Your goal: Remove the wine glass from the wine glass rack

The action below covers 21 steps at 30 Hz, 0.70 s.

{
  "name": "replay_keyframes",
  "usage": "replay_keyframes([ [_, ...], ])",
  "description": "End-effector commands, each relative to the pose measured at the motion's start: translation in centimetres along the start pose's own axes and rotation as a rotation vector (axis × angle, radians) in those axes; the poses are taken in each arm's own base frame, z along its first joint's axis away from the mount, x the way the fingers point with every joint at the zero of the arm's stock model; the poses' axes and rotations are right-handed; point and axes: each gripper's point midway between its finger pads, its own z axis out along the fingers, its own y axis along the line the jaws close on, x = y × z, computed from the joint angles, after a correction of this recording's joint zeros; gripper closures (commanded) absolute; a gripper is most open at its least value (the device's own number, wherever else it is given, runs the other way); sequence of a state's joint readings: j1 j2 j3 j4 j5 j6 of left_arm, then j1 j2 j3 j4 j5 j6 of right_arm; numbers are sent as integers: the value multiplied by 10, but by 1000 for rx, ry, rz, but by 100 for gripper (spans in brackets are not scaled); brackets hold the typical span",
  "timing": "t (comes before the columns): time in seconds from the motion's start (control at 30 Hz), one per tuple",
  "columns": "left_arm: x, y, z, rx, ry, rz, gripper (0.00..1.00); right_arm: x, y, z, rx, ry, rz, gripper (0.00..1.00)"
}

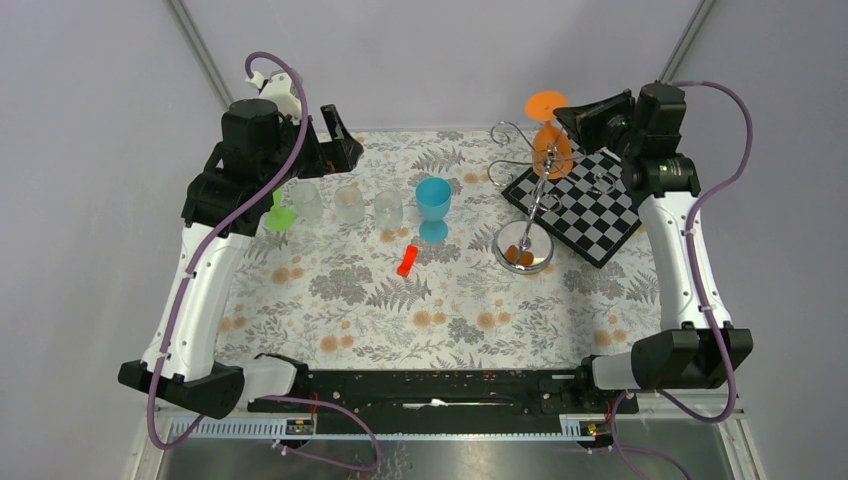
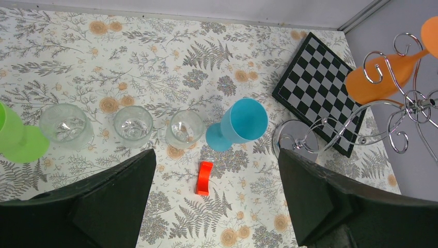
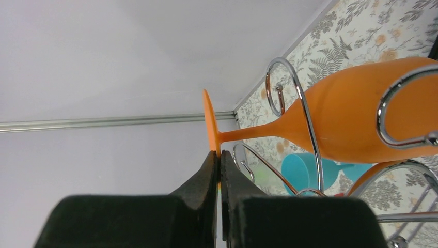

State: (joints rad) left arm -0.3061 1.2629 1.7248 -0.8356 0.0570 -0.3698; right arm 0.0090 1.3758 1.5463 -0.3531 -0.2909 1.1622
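With the right pincer [image 3: 218, 165] pinching only the foot rim of the glass [image 3: 356, 119] and the left pincer [image 2: 216, 155] wide, a skewed pull could slip it or topple the rack [image 1: 524, 250].

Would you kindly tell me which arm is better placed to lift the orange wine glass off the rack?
Right: the right fingers are shut on the orange wine glass's foot at the rack. The left fingers stand open, away by the clear cups.
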Motion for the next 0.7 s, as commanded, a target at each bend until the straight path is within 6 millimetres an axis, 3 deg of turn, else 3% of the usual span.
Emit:
replay_keyframes([
  [0.0, -18, -6, -8, 30, -78, 3, 3, 7, 27, 7, -120, 72, 51, 100],
  [0.53, -21, -6, -9, 26, -86, 2, 3, 18, 30, 21, -158, 131, 78, 100],
  [0.67, -20, -8, -8, 33, -81, 1, 3, 16, 41, 32, -236, 142, 60, 100],
])
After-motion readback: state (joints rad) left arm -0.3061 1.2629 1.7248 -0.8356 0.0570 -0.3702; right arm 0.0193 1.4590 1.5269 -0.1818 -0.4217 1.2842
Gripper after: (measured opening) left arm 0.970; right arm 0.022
